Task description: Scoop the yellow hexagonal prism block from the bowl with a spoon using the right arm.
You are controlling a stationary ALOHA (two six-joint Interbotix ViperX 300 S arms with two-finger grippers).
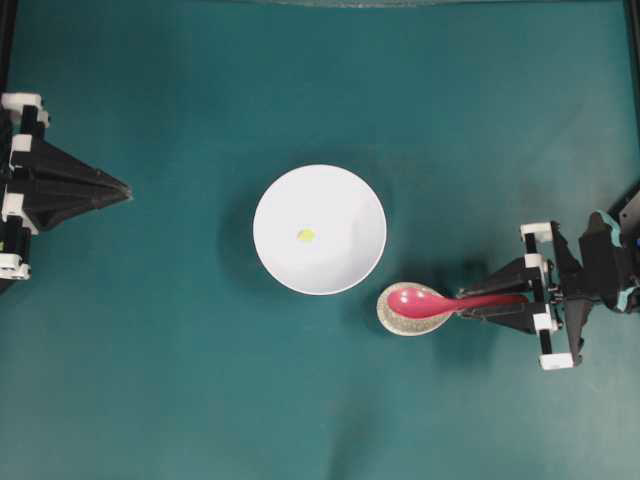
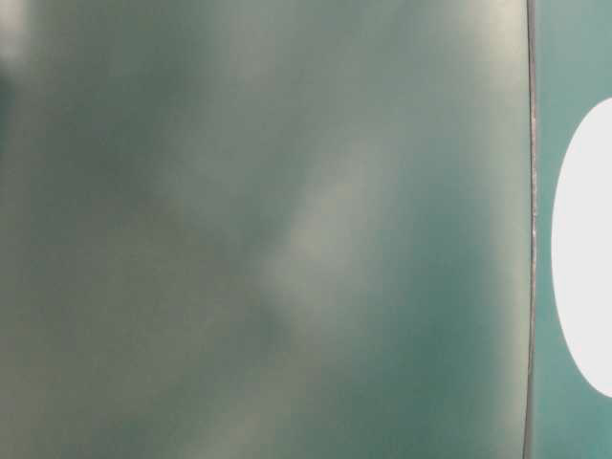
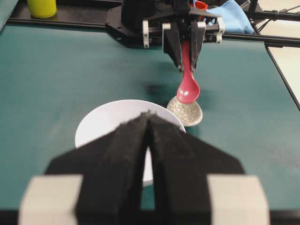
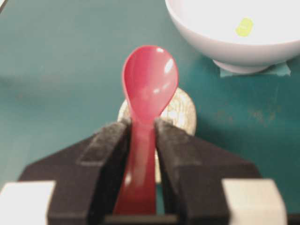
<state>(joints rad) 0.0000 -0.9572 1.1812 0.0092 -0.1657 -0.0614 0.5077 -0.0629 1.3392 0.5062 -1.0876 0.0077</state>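
Note:
The white bowl sits mid-table with the tiny yellow hexagonal prism block inside; both also show in the right wrist view, bowl and block. My right gripper is shut on the handle of the pink-red spoon, whose scoop hangs just over the small speckled dish. In the right wrist view the fingers clamp the spoon handle. My left gripper is shut and empty at the far left, pointing at the bowl.
A yellow cup and a blue cloth lie beyond the table's far edge. The table-level view is blurred, showing only a white patch of the bowl. Teal tape lies at the bowl's base.

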